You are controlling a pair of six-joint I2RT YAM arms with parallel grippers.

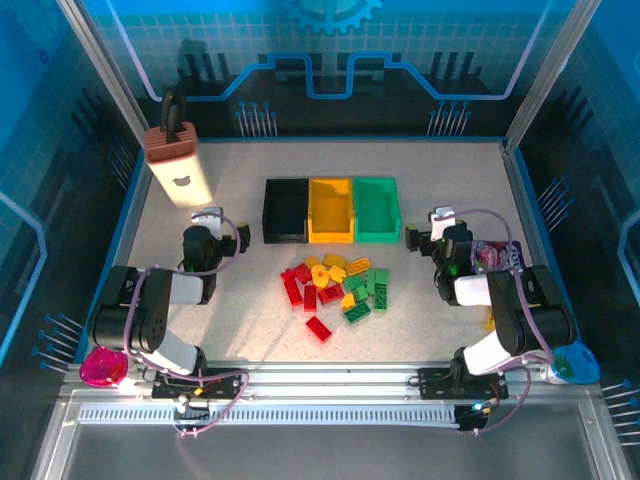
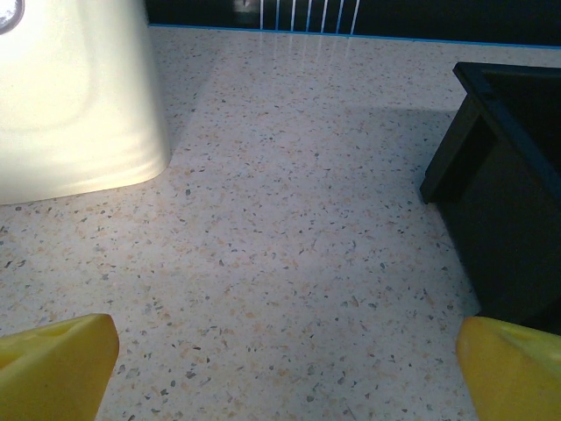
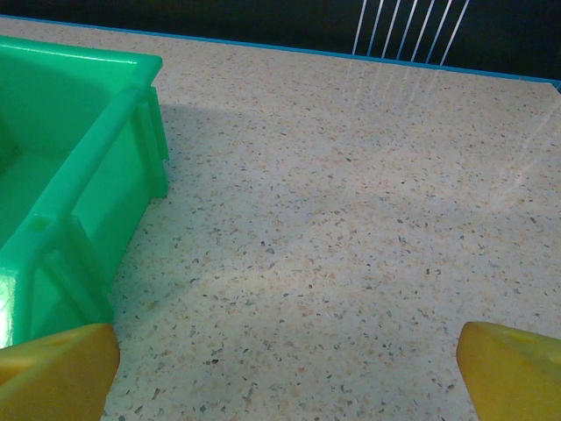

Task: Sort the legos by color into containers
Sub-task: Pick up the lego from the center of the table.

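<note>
A heap of red, yellow and green legos (image 1: 335, 288) lies on the table's middle, in front of three containers in a row: black (image 1: 285, 210), yellow (image 1: 331, 209) and green (image 1: 376, 208). My left gripper (image 1: 208, 222) rests open to the left of the black bin (image 2: 513, 193), its yellow fingertips (image 2: 53, 364) wide apart over bare table. To the right of the green bin (image 3: 61, 184) my right gripper (image 1: 438, 225) is open too, with nothing between its fingertips (image 3: 513, 368).
A tall beige box (image 1: 178, 165) with a brown top stands at the back left, close ahead of the left gripper (image 2: 70, 96). A pink-purple snack packet (image 1: 497, 254) lies by the right arm. A blue rim (image 1: 320, 140) bounds the table.
</note>
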